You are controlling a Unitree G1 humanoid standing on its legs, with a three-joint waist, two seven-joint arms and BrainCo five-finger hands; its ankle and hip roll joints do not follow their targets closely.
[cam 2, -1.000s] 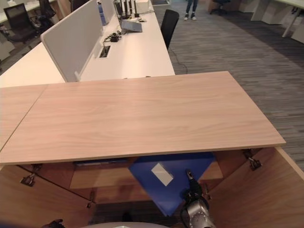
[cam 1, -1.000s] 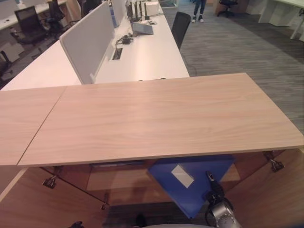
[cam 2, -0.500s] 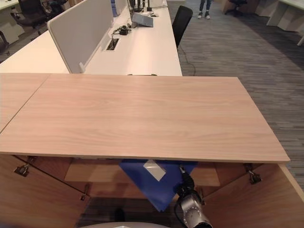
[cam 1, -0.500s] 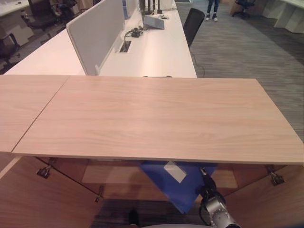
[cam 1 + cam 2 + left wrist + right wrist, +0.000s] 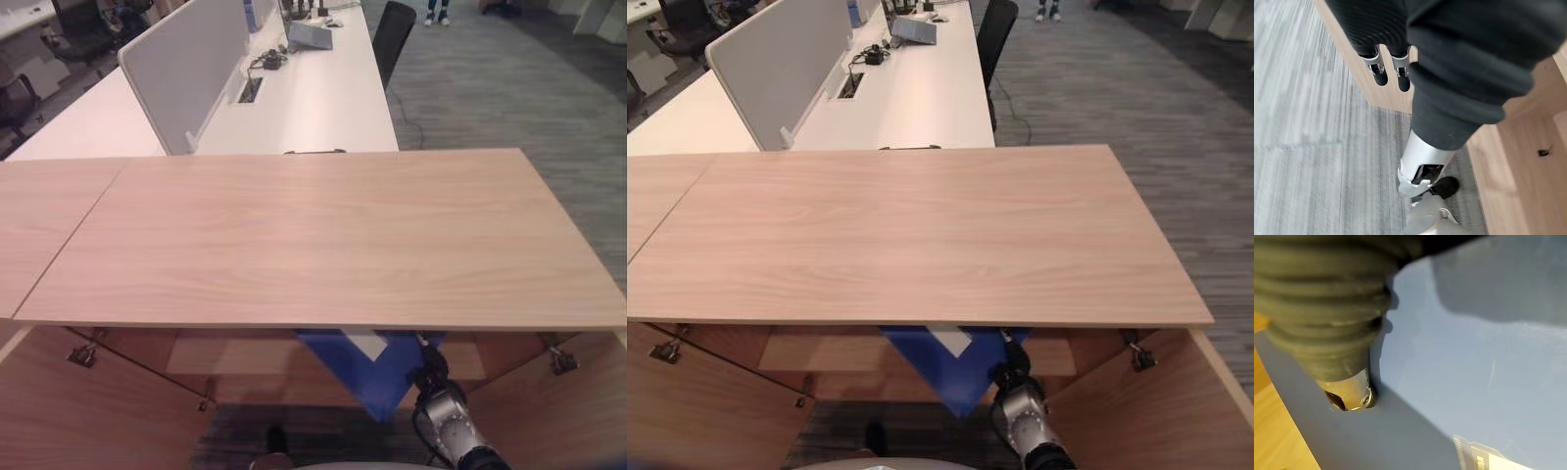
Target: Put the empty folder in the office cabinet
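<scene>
Under the cabinet top (image 5: 323, 235), the blue folder (image 5: 377, 377) hides the right hand's (image 5: 1347, 394) fingers; grip unreadable.

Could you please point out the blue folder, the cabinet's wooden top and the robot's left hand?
blue folder (image 5: 370, 380), left eye view, its blue cover below the top's edge.
cabinet top (image 5: 323, 235), left eye view, middle of the wood.
left hand (image 5: 1380, 73), left wrist view, a dark fingertip.

**Occlusions and cut-offs**

Blue folder (image 5: 372, 377): far part hidden under cabinet top (image 5: 323, 235); white label (image 5: 367, 343) partly covered. Right hand (image 5: 1349, 394): fingers concealed behind folder, grasp undeterminable. Left hand (image 5: 1388, 68): fingertips visible, remainder cut off by frame edge
</scene>
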